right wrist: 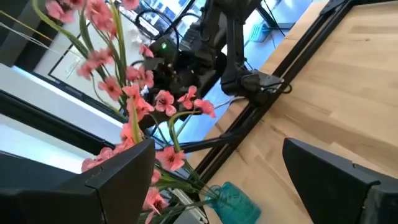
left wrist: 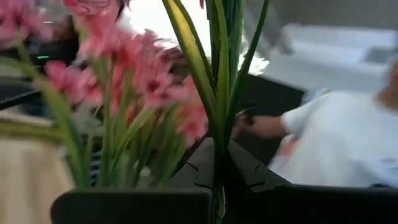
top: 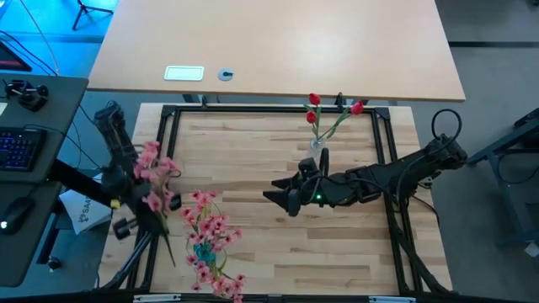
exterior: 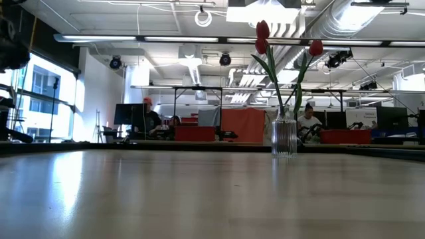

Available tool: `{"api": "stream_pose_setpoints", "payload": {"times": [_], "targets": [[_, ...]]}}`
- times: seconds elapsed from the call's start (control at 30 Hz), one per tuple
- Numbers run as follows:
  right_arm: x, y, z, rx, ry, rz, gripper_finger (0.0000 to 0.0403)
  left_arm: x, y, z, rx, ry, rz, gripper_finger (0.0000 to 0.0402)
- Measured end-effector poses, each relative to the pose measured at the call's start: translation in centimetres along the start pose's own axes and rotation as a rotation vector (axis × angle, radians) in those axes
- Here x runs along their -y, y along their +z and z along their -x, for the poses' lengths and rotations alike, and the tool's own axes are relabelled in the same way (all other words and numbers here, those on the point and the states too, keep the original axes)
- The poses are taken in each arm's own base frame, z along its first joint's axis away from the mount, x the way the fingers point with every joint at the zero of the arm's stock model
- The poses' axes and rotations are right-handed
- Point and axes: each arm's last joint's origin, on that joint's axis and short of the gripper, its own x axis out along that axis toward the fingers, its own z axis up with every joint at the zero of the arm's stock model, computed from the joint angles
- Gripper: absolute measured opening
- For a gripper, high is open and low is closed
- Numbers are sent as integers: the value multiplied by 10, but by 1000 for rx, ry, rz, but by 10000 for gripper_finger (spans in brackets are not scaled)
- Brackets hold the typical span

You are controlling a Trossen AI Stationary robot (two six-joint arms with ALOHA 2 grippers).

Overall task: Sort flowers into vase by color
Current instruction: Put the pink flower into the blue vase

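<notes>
My left gripper (top: pixel 137 207) is at the table's left edge, shut on a pink flower spray (top: pixel 152 175). Its bare stem end (top: pixel 171 252) runs toward the near edge. More pink sprays (top: pixel 210 240) stand in a teal vase (right wrist: pixel 234 200) near the front left. Three red-budded flowers (top: pixel 313 102) stand in a clear ribbed vase (exterior: pixel 284 136) at the far middle. My right gripper (top: pixel 276 199) hovers open over the table's middle, pointing left at the teal vase, with nothing between its fingers (right wrist: pixel 118 180). My left gripper pinches the pink spray's green stem and leaves (left wrist: pixel 219 152) between its two shut fingers (left wrist: pixel 249 180). The fingers lie across the stem, and the leaves rise out of the hold. The blossoms sit beyond the fingers and the bare stem end sticks out behind them, over the table.
A black metal frame (top: pixel 253 110) runs around the wooden work surface. A keyboard and a mouse lie on a desk (top: pixel 25 143) to the left. A person in a white shirt (left wrist: pixel 336 143) sits beyond the table. Bare wood lies between the two vases.
</notes>
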Motion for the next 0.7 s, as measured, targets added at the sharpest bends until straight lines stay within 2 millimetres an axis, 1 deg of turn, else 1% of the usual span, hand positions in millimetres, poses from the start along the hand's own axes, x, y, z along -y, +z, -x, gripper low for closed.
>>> {"api": "stream_pose_setpoints", "payload": {"times": [0.13,0.3,0.53,0.7], "targets": [[0,0,0,-1,1,5,348,10,-16,-5,3,161,-79,0],[0,0,0,-1,1,27,348,16,-28,-9,-4,264,-200,0],[0,0,0,-1,0,27,348,12,-40,-14,-50,334,-308,0],[0,0,0,-1,0,20,348,12,-40,-17,-32,326,-296,0]]}}
